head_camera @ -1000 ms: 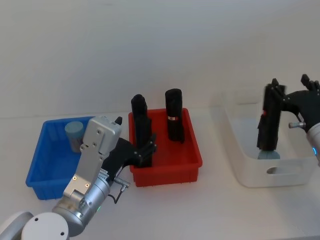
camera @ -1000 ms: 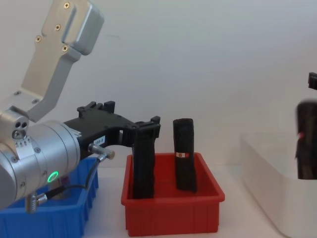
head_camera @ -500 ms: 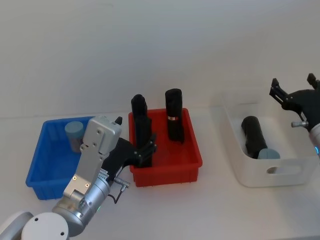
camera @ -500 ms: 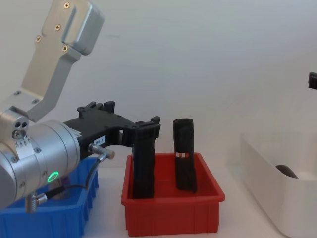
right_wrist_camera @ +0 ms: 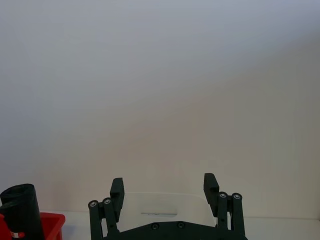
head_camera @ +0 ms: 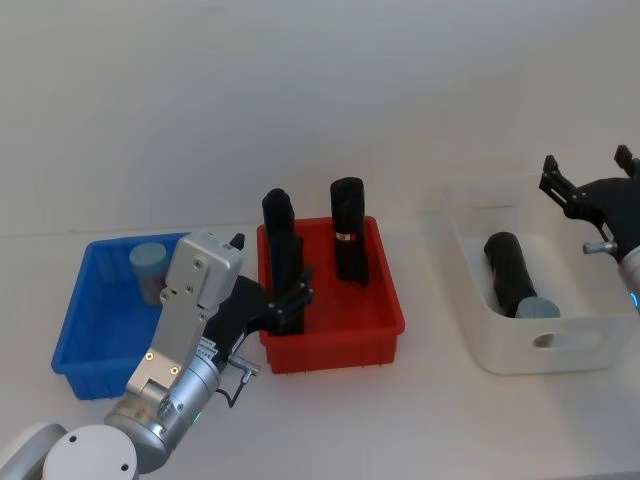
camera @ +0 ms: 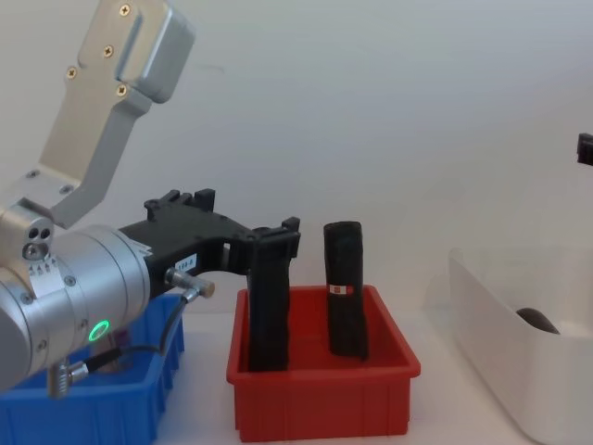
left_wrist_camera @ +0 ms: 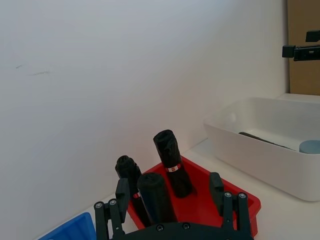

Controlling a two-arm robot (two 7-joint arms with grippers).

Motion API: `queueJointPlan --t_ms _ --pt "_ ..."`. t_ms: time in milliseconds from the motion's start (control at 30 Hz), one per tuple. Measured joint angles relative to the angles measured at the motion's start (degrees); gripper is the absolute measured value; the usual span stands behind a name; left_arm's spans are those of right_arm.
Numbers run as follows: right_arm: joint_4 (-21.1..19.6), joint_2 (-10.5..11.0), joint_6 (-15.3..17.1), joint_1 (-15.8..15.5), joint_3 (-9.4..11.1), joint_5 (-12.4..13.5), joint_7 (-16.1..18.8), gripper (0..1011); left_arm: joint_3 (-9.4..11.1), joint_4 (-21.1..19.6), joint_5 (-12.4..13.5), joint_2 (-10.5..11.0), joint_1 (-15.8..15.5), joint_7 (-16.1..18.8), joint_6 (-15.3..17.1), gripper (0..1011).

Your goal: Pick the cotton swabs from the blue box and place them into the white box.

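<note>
One tub of cotton swabs (head_camera: 150,268) with a grey-blue lid stands at the back of the blue box (head_camera: 85,345). Another cotton swab tub (head_camera: 537,307) lies in the white box (head_camera: 500,355), beside a black block (head_camera: 508,272) lying on its side. My right gripper (head_camera: 588,168) hangs open and empty above the white box's far right side; its fingers (right_wrist_camera: 116,189) are spread wide. My left gripper (head_camera: 297,295) is open at the red bin's left front corner, level with an upright black block (left_wrist_camera: 155,197).
The red bin (head_camera: 335,345) stands between the blue and white boxes and holds upright black blocks (head_camera: 348,230). My left arm (camera: 83,278) fills the near left of the chest view. Bare table lies in front of all three bins.
One second ago my right gripper held the black block upright over the white box. It has since let go; the block now lies inside and the gripper is open above. Left arm unchanged.
</note>
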Motion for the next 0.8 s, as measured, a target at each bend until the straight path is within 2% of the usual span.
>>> queueJointPlan --t_ms 800 --pt "0.06 -0.01 -0.18 0.01 0.07 -0.08 0.16 1001 0.00 0.00 0.00 0.00 0.00 0.00 0.00 1004"
